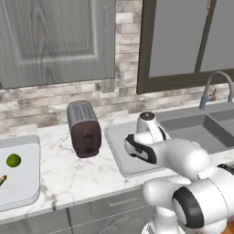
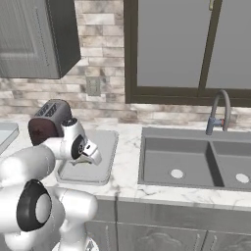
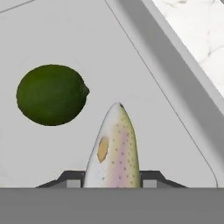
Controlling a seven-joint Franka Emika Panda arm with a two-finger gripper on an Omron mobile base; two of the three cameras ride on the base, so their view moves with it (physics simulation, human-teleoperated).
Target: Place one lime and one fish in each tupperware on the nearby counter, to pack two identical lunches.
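Step in hand: the second fish (image 3: 114, 151) is being delivered to the near tupperware (image 1: 119, 151). In the hand view the end effector (image 3: 113, 178) is clenched on the fish, which sticks out forward between the two dark finger tips, head pointing away from the hand. It is held above the tray floor; contact with the floor cannot be told.

A lime (image 3: 51, 95) already lies in that tray, just to the left of the fish in the hand view, apart from it. The tray rim runs diagonally on the right, with the marble worktop (image 3: 197, 30) beyond it.

The other tupperware (image 1: 18, 183) at the far left of the left base view already carries a lime (image 1: 13, 160) and an orange fish end (image 1: 2, 179) at the frame edge, so that lunch looks packed.

Next move, as judged: the fish should be lowered the last bit, kept clear of the lime so it is not rolled, then released and the hand lifted straight up. Task would then look complete.

Pose: the arm is folded tightly, elbow toward the cabinets, wrist bent down over the tray between the toaster (image 1: 83, 129) and the sink (image 2: 196, 162), the hand pointing steeply downward.
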